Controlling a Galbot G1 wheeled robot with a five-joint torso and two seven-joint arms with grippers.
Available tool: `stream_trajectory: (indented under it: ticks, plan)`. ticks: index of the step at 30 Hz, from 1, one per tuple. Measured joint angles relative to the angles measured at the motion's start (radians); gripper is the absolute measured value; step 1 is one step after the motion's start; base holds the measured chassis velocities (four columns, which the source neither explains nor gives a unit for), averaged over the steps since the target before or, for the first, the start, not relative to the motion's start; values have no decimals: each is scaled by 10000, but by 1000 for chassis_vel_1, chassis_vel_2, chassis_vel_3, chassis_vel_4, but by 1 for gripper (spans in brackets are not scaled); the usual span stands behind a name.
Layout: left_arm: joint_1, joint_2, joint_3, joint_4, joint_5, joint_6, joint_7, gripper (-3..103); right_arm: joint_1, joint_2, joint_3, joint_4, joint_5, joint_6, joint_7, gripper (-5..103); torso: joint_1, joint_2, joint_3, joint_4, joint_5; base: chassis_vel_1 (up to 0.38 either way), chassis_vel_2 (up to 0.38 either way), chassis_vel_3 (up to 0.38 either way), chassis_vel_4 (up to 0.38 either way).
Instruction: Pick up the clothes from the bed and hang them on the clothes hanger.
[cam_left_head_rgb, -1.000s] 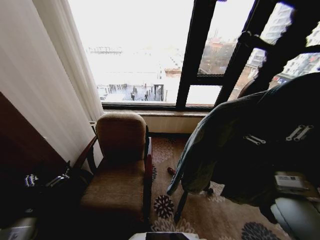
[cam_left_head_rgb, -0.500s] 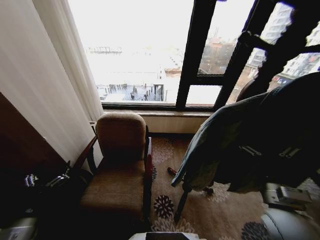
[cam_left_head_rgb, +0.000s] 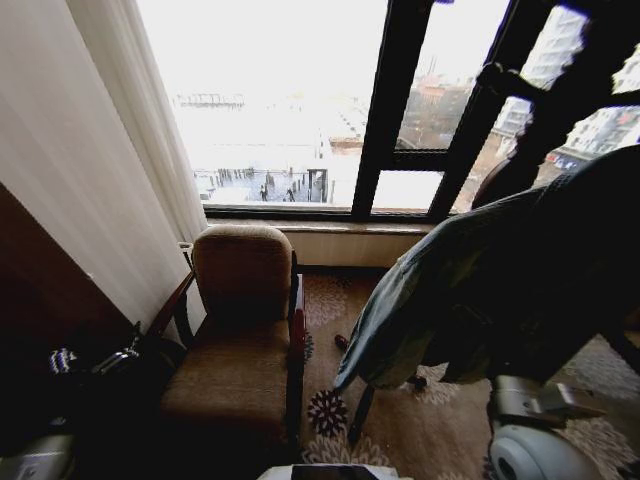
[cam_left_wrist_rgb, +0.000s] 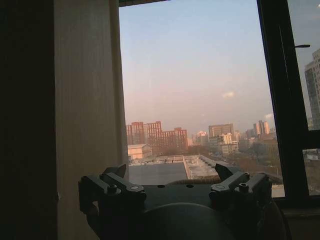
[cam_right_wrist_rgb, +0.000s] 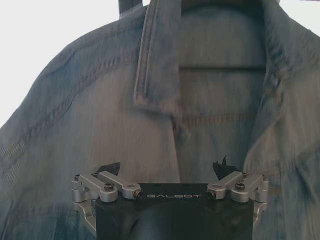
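Clothes (cam_right_wrist_rgb: 125, 110) hang on the clothes hanger (cam_right_wrist_rgb: 222, 68), facing the right hand (cam_right_wrist_rgb: 168, 172), released and empty.

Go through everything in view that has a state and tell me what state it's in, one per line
Denim jacket: hanging on a stand by the window, collar up, front open.
Clothes hanger: inside the jacket, bar showing at the neck.
Right end effector: open, facing the jacket front, holding nothing.
Left end effector: open, empty, pointed at the window.
Armchair: empty, beside the curtain.
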Motion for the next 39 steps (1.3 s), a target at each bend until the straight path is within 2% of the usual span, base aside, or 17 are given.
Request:
stream_trajectory:
  ticks: [4, 9, 39]
  plan:
    - [0, 0, 0, 0, 0, 0, 0, 100, -488, 215, -717, -1, -887, -2, 42, 100, 1, -1, 0, -2, 0, 0, 0, 0, 0]
    - [0, 0, 0, 0, 0, 0, 0, 100, -625, 222, -981, -2, -1285, -27, 96, 100, 0, 0, 0, 1, 0, 0, 0, 0, 0]
    - [0, 0, 0, 0, 0, 0, 0, 100, -686, 186, -854, -3, -1288, -151, 139, 100, 6, -1, 2, -1, 1, 16, -13, -20, 14]
